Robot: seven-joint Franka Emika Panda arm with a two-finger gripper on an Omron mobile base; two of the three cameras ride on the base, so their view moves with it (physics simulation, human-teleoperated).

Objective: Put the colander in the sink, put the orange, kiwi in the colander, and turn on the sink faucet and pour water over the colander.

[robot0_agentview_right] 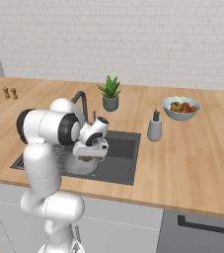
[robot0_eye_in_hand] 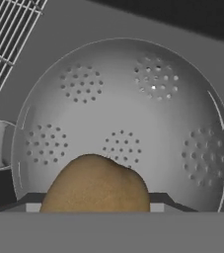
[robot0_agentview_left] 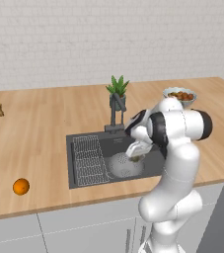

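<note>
Kiwi held over colander.
Gripper clasped the fruit; an off-centre release risked it bouncing into the sink.

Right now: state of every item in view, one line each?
colander: upright in the sink, nothing lying in it.
kiwi: held in the gripper above the colander.
orange: on the counter, left of the sink.
sink faucet: no water visible.
gripper: shut on kiwi.
</note>
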